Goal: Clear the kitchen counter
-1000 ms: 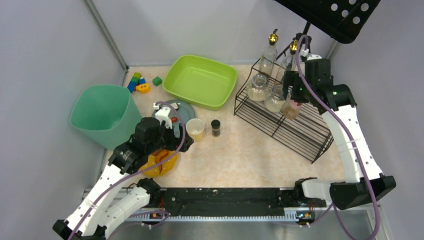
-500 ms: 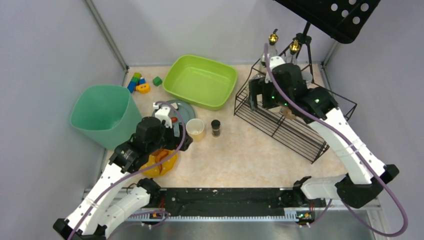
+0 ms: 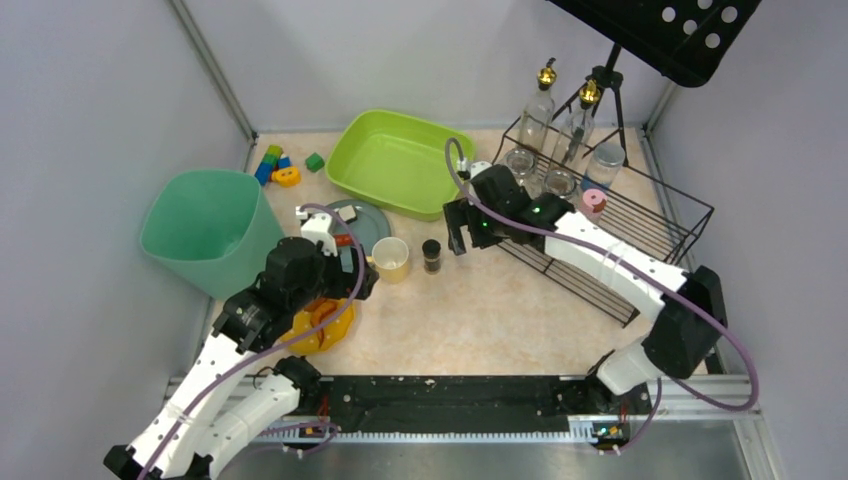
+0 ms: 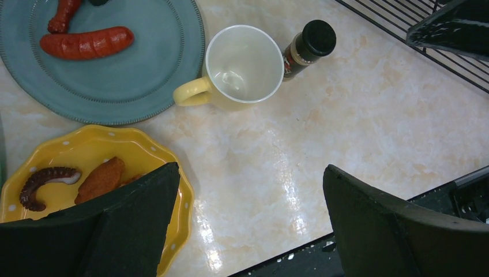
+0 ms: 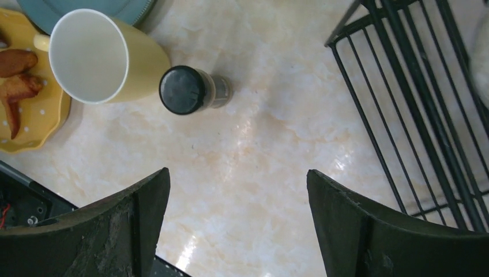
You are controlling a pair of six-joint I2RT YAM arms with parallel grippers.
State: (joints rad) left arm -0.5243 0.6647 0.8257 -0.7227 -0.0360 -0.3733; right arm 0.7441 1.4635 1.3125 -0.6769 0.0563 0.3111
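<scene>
The desk point(image 3: 500, 310), a peach, stone-mottled top, runs from the black rail at the near edge to the grey walls, and everything stands on it; the yellow mug point(image 3: 390, 258) serves as the mark for the rest. Just right of the mug stands a small spice jar point(image 3: 432, 255) with a black lid, upright; whether the two touch I cannot tell. Behind the mug and a little left lies a blue-grey plate point(image 4: 115, 86) with two red sausages point(image 4: 86, 41) on it; nearer than the mug and to its left sits a yellow dotted plate point(image 4: 86, 150) that carries a curled tentacle point(image 4: 43, 180) and a brown fried piece point(image 4: 101, 180). Far left of the mug stands a teal bin point(image 3: 205, 228); behind the mug lies a green basin point(image 3: 402, 162), and behind it to the left a few toy blocks point(image 3: 277, 168). Well to the mug's right stands a black wire rack point(image 3: 600, 240) with glass bottles point(image 3: 540, 100) and jars point(image 3: 520, 160) at its far end.

The left gripper point(image 4: 249, 173) hovers just left of the mug, over the rim of the yellow plate; its jaws stand as wide as they go and hold nothing. The right gripper point(image 5: 237, 176) hangs to the mug's right, between the spice jar and the rack; its jaws are spread wide over bare desk and grasp nothing; the jar lies beyond its fingertips.
</scene>
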